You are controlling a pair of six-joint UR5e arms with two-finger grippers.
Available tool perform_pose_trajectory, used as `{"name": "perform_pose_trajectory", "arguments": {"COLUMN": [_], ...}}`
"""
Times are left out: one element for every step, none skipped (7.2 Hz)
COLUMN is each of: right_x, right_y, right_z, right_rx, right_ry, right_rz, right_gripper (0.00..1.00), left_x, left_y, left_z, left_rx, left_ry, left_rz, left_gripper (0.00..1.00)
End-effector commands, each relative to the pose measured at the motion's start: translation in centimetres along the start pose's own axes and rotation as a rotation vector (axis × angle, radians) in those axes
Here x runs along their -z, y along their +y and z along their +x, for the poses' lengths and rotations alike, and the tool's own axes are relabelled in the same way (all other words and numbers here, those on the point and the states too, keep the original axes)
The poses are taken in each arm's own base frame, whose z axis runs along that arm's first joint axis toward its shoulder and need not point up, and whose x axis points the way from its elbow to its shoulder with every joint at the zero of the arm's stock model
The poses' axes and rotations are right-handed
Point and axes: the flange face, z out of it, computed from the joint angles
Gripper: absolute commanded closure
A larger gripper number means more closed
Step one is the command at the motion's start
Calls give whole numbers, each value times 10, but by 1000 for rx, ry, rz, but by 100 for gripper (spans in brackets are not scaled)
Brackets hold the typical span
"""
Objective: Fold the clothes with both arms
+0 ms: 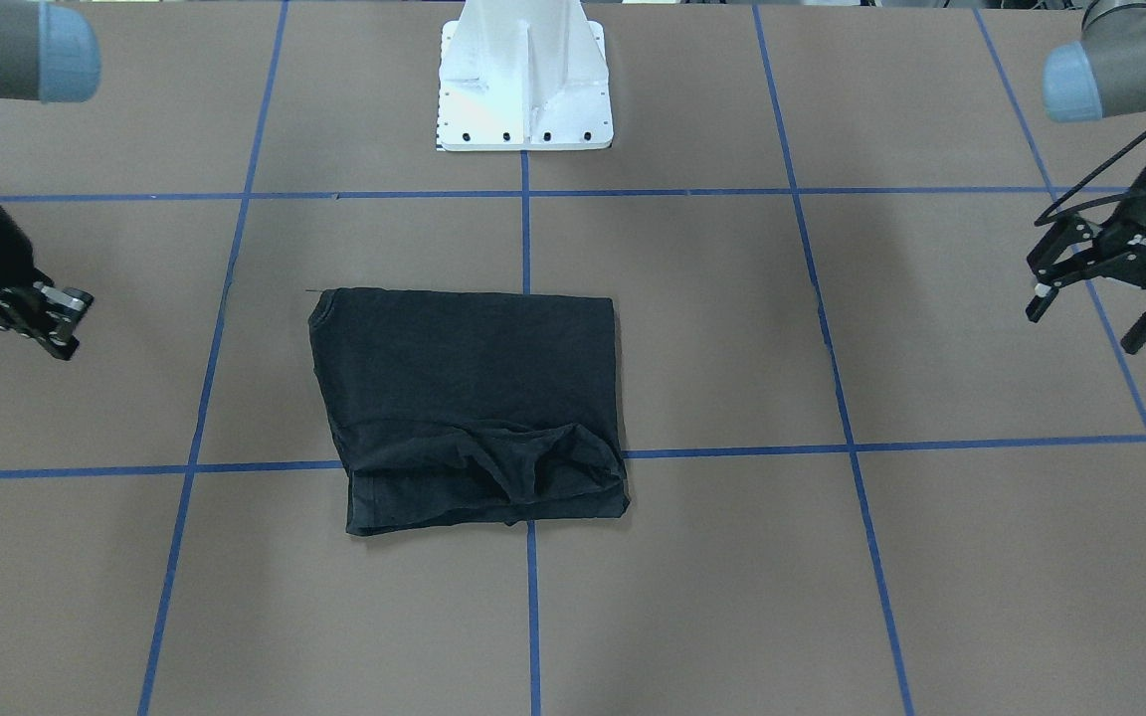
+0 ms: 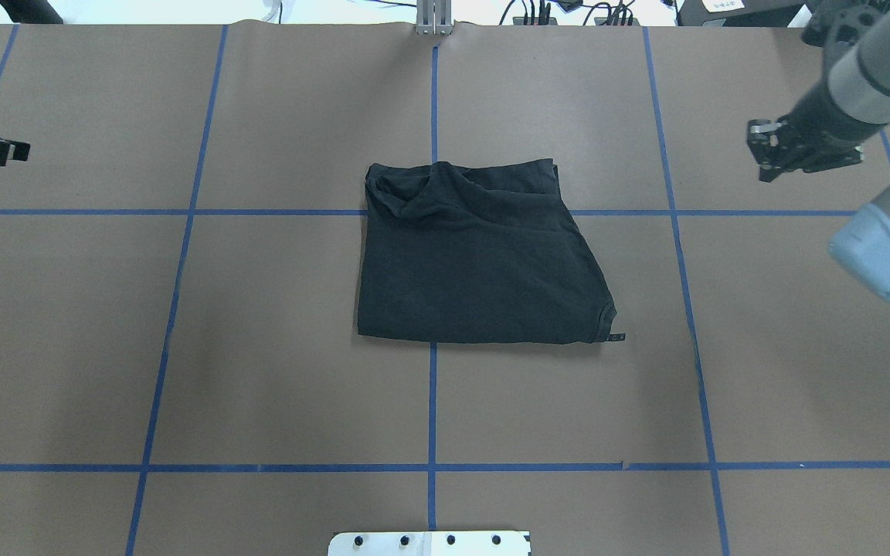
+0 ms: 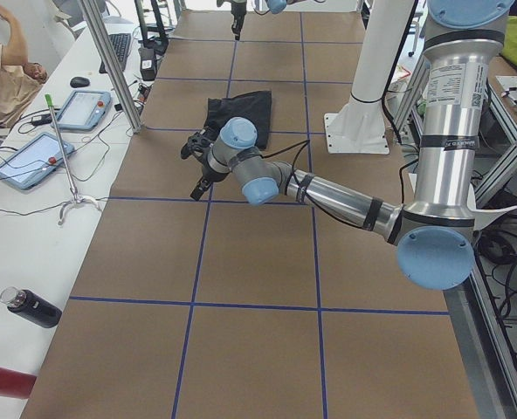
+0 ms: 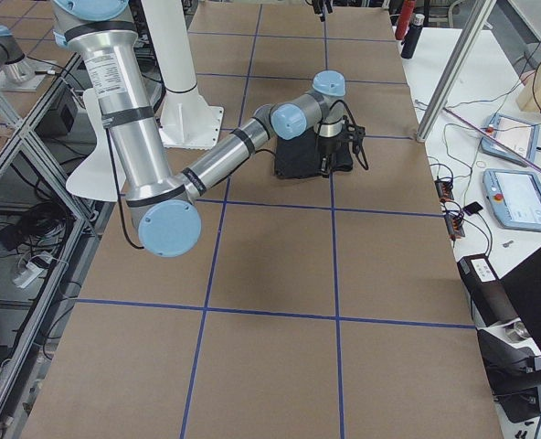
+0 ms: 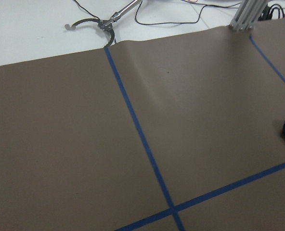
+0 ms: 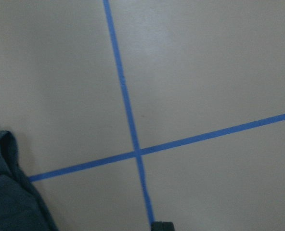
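Alt text: A black T-shirt (image 1: 474, 388), folded into a compact, roughly square stack, lies flat on a brown worktop (image 1: 931, 597) crossed by blue tape lines (image 1: 525, 239). Only plain black cloth faces up; no logo shows.

The shirt sits between the two grippers, well apart from both and touched by neither. The left gripper (image 1: 1090, 320) hangs above the worktop with its jaws spread wide and nothing in them; the shirt lies far off to its right. The right gripper (image 1: 64, 323) hangs at the opposite flank, also empty. Its jaws are shut. The shirt lies far off to its left.

The side of the stack away from the white pedestal (image 1: 525, 89) is a rumpled edge (image 1: 533, 457), bunched where layers overlap. The other sides look straight and smooth.

The folding looks largely done, though that bunched side may want tidying.

The shirt is likely light, soft and limp, with no stiffness of its own. It would sag from any single hold, and its layers could slide apart. The soundest hold would be a pinch through all layers at two corners of one edge, one gripper on each, lifting evenly together.
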Motion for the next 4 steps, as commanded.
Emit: {"name": "perform_pose_trajectory", "arguments": {"right_x": [21, 17, 10, 11], "right_y": [0, 6, 18, 20], "right_z": [141, 189, 234, 256], "right_rx": [75, 130, 168, 203], "right_ry": [-35, -17, -3, 1], "right_rz": [-54, -66, -82, -85], "right_gripper": [0, 0, 0, 0], "left_x": [33, 42, 53, 64], "left_y": [28, 45, 55, 60], "left_z": [-72, -96, -114, -127], "left_rx": [-84, -79, -21, 53], "left_ry": [-46, -32, -28, -20], "left_rz": [-96, -140, -174, -211], "left_gripper": [0, 0, 0, 0]}}
